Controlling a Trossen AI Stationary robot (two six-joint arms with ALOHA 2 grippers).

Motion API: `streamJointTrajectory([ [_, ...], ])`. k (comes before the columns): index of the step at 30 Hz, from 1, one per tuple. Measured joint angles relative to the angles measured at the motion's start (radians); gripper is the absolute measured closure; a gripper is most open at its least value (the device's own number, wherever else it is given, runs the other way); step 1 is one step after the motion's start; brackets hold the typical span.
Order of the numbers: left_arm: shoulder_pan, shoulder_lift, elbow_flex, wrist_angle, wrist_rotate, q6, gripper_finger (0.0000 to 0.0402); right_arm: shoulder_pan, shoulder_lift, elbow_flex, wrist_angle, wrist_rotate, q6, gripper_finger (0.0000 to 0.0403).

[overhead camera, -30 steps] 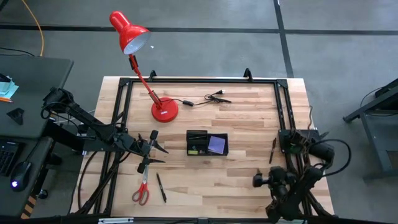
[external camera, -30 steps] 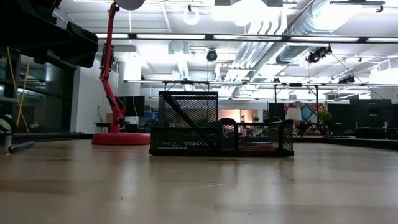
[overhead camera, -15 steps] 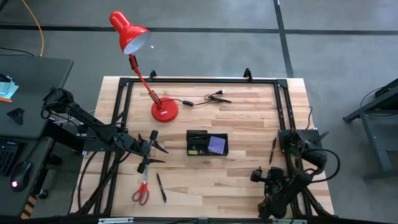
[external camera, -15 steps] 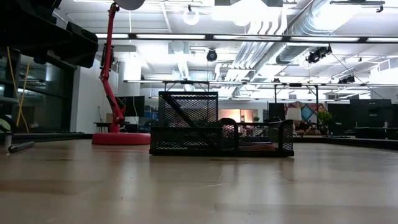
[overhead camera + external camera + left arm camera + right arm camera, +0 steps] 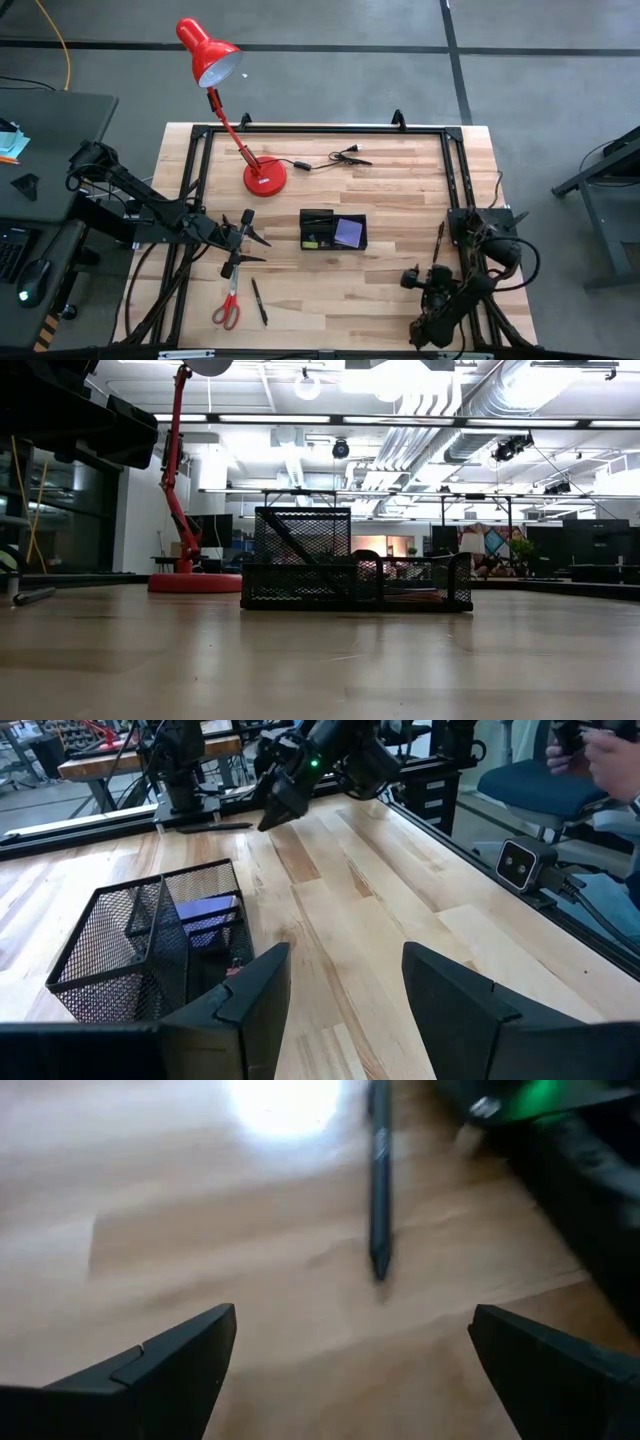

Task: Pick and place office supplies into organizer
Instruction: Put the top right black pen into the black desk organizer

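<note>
**Reaching for the pen by my right side**

My right pincer hangs low over the table, near its front right corner. Its two fingers stand wide apart and hold nothing. A thin black pen lies flat on the wood just ahead of it, close beside my right arm's base.

To do this well, I think I should come straight down with one finger on each side of the pen, across its middle, then squeeze gently so it does not roll.

My left pincer waits left of the organizer, fingers apart and empty. The purple pad already sits inside the organizer. The scissors and another pen lie well apart from it, near the front edge.

I can read no writing anywhere.
</note>
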Motion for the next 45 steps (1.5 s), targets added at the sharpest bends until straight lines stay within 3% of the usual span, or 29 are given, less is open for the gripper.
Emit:
streamJointTrajectory([
  [3, 0.000, 0.000, 0.000, -0.001, 0.000, 0.000, 0.0218, -0.029, 0.000, 0.000, -0.067, -0.096, 0.059, 0.0011],
  [6, 0.000, 0.000, 0.000, -0.001, 0.000, 0.000, 0.0218, -0.048, 0.000, 0.000, -0.074, -0.101, 0.072, 0.0013],
  [13, 0.000, 0.000, 0.000, 0.000, 0.000, 0.000, 0.0218, -0.045, 0.000, 0.000, -0.102, -0.013, -0.044, 0.0006],
  [17, 0.000, 0.000, 0.000, 0.000, 0.000, 0.000, 0.0218, -0.045, -0.001, -0.028, -0.077, -0.052, -0.136, 0.0004],
  [25, 0.000, 0.000, 0.000, -0.001, 0.000, 0.000, 0.0218, 0.017, -0.001, -0.117, -0.062, 0.018, -0.009, 0.0013],
  [33, 0.000, 0.000, 0.000, 0.000, 0.000, 0.000, 0.0218, 0.066, -0.001, -0.222, 0.062, 0.080, 0.084, 0.0013],
  [45, 0.000, 0.000, 0.000, -0.001, 0.000, 0.000, 0.0218, 0.025, -0.005, -0.264, 0.114, 0.071, 0.046, 0.0015],
])
